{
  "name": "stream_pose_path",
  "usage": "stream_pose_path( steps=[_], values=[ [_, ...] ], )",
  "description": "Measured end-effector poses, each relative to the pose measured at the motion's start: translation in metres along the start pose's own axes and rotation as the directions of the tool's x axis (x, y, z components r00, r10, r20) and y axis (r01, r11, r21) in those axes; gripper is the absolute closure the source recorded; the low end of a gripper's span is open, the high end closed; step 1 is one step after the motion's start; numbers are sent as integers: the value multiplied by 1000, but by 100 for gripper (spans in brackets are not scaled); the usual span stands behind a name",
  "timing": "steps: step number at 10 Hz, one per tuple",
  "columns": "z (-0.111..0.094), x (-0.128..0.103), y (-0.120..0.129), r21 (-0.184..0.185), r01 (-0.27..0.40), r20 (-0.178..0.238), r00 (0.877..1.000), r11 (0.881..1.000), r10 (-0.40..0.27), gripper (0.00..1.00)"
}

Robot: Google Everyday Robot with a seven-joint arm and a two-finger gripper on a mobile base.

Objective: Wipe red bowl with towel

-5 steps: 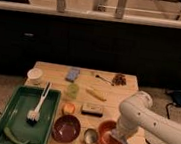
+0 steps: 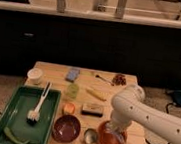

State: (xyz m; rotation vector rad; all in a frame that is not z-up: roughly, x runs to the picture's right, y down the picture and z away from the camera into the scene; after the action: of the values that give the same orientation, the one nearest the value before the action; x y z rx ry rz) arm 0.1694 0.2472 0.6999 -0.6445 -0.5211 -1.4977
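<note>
Barely shifted in half a second: over the right edge of the worktop (image 2: pixel 56 71) the white arm (image 2: pixel 153 120) reaches in; red bowl (image 2: pixel 102 141) at front-right corner, gripper (image 2: pixel 113 130) above it, grasp indiscernible, towel unseen. Wiping apparently under way; next, sweep around the inner wall
</note>
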Motion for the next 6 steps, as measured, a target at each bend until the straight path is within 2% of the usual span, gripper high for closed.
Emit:
stream_pose_path(
  steps=[3,5,6],
  values=[
    [4,-14,-14,3,72,13,997,997,-72,100],
    [10,-27,-15,7,94,28,995,996,-94,100],
    [16,-41,-10,4,102,46,994,995,-102,100]
  ],
)
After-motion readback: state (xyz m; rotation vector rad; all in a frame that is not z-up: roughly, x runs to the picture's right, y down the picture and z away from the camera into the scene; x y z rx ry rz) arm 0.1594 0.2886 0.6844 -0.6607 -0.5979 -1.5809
